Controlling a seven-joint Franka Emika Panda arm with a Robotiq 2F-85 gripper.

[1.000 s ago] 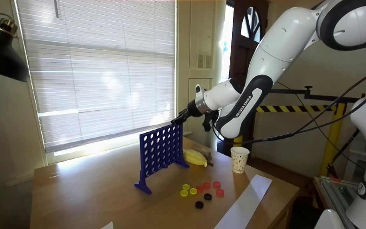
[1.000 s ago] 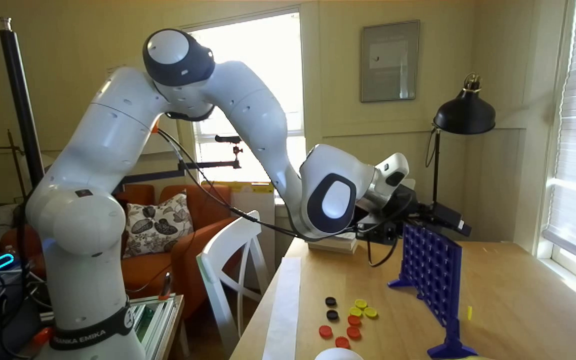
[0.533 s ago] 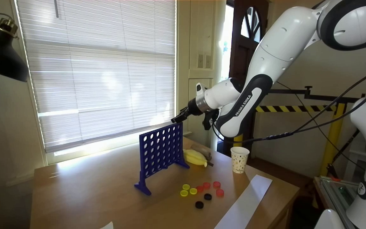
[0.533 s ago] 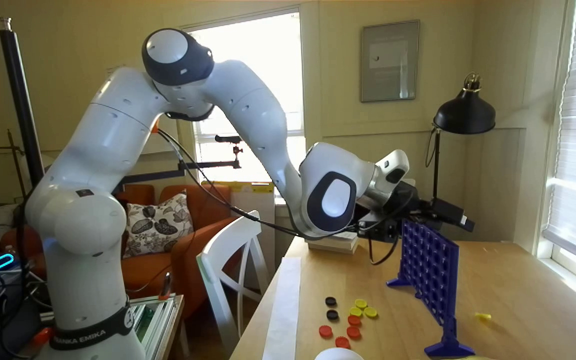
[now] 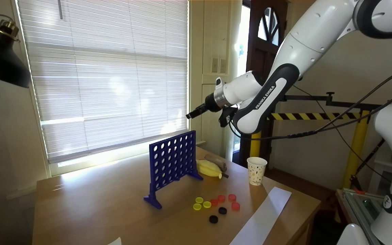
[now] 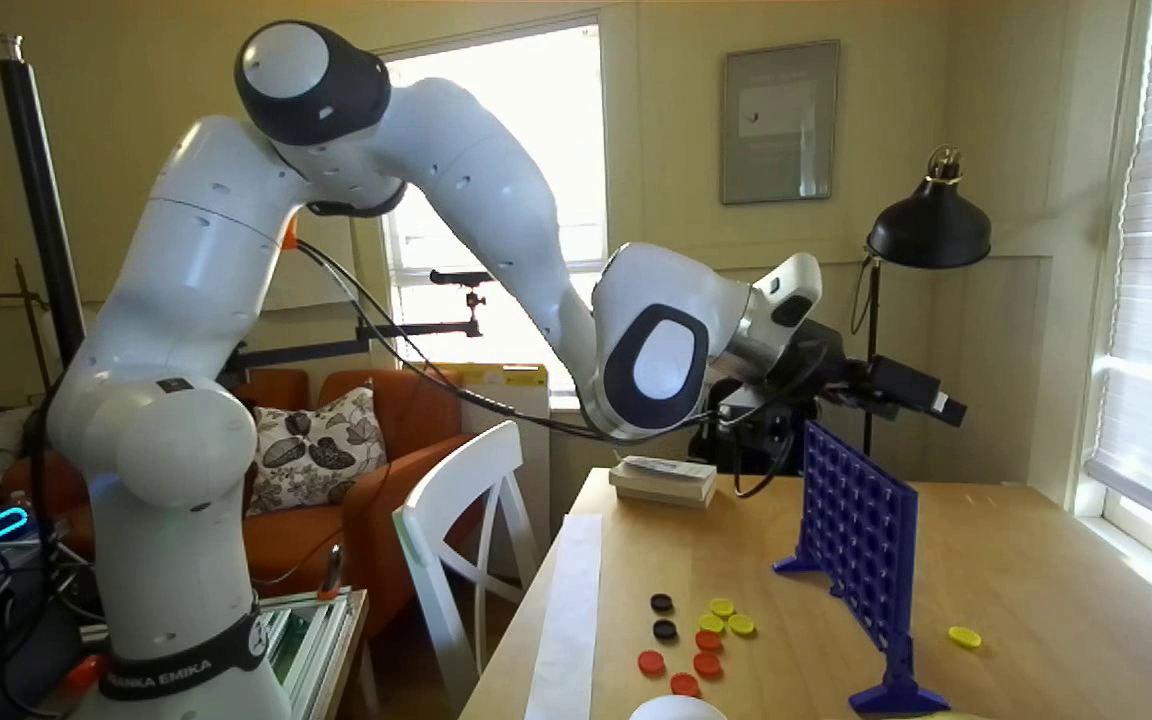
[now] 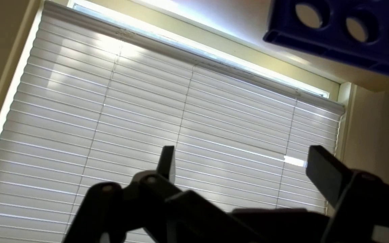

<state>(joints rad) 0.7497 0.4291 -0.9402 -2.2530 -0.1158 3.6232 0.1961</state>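
My gripper (image 7: 241,148) is open in the wrist view, its two black fingers (image 7: 326,170) wide apart with nothing between them. In both exterior views the gripper (image 5: 188,116) hangs above the far end of a dark blue upright rack (image 5: 172,160) with rows of round holes, not touching it. The top edge of that rack (image 7: 343,37) shows at the upper right of the wrist view. A yellow disc (image 6: 964,637) lies flat on the table at the rack's window side; in the opposite exterior view it cannot be seen.
On the rack's other side lie 3 yellow discs (image 5: 199,200), several red discs (image 5: 232,197) and 2 black discs (image 5: 213,219). A yellow object (image 5: 209,168), a patterned cup (image 5: 256,170), a white strip (image 6: 566,610) and books (image 6: 663,480) are on the table. Blinds (image 7: 140,118) cover the window.
My gripper has risen off the rack's top edge. The yellow disc on the window side stood on edge, tipped, and is now flat. The rack shifted slightly in the first half second.
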